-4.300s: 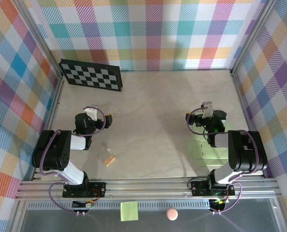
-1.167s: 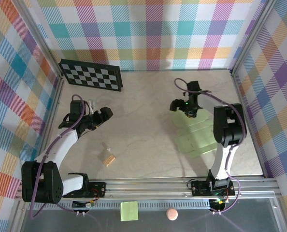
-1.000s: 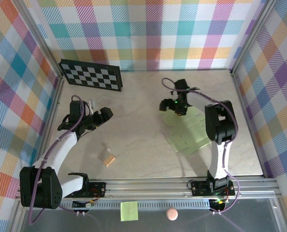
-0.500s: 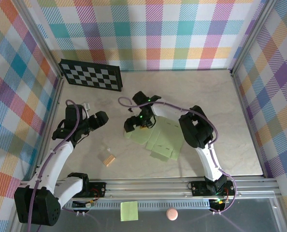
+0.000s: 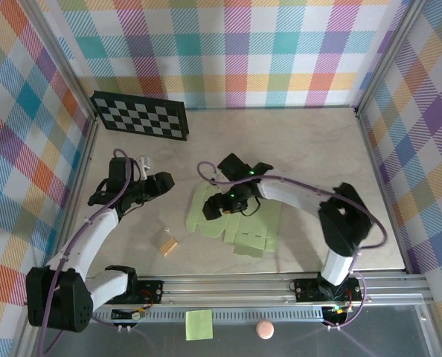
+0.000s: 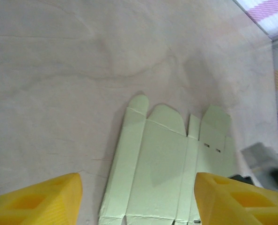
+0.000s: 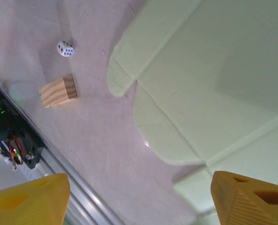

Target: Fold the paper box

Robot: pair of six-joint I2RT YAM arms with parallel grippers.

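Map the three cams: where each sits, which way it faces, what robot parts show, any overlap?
Top external: above and behind the bases, looking down on the table; both arms, left gripper, right gripper over the paper box.
Left wrist: on the left arm, facing the paper box's flapped edge; yellow fingers at the bottom corners.
Right wrist: on the right arm, looking down at the paper box, a tan block and a die; yellow fingers low.
Shared: all three see the paper box.
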